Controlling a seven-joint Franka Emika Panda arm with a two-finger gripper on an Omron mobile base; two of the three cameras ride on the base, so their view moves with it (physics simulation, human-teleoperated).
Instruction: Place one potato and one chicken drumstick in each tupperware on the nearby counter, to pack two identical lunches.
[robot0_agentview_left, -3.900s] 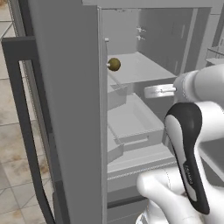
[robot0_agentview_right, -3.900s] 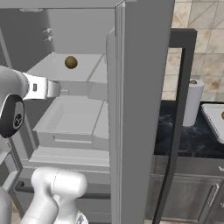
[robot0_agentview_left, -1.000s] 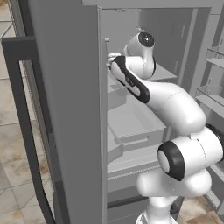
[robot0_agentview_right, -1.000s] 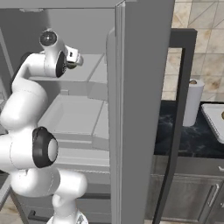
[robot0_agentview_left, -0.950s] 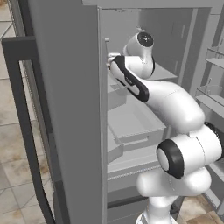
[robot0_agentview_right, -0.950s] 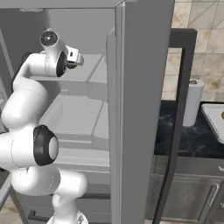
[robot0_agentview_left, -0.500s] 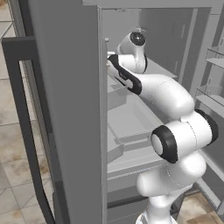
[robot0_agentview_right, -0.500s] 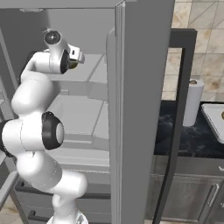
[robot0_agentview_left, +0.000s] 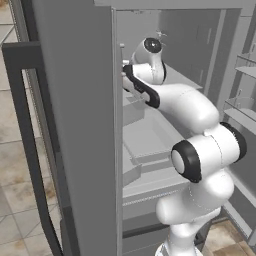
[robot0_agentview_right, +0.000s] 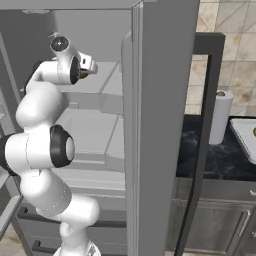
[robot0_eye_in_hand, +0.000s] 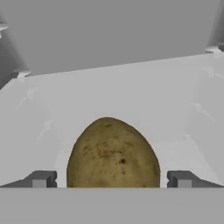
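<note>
A brown potato (robot0_eye_in_hand: 113, 153) lies on a white fridge shelf (robot0_eye_in_hand: 52, 113), close up in the hand view between my gripper's (robot0_eye_in_hand: 112, 181) two dark fingertips (robot0_eye_in_hand: 41, 179), which stand wide apart on either side of it. The gripper is open, and I cannot tell whether the tips touch the potato. From the right base view the gripper (robot0_agentview_right: 90, 70) reaches onto the upper shelf, with a sliver of the potato (robot0_agentview_right: 84, 75) showing at it. In the left base view the hand (robot0_agentview_left: 131, 75) sits just behind the door edge. The chicken drumstick is out of view, and a tupperware is partly in view.
The open fridge door (robot0_agentview_left: 75, 125) stands close on the left of the arm. A drawer (robot0_agentview_left: 150, 142) sits below the shelf. Right of the fridge, a dark counter (robot0_agentview_right: 220, 160) carries a paper towel roll (robot0_agentview_right: 220, 117) and a white-rimmed object (robot0_agentview_right: 246, 135) at the edge.
The arm has stretched deeper onto the upper shelf, bringing the hand up to the potato. The jaws have stayed wide open.
</note>
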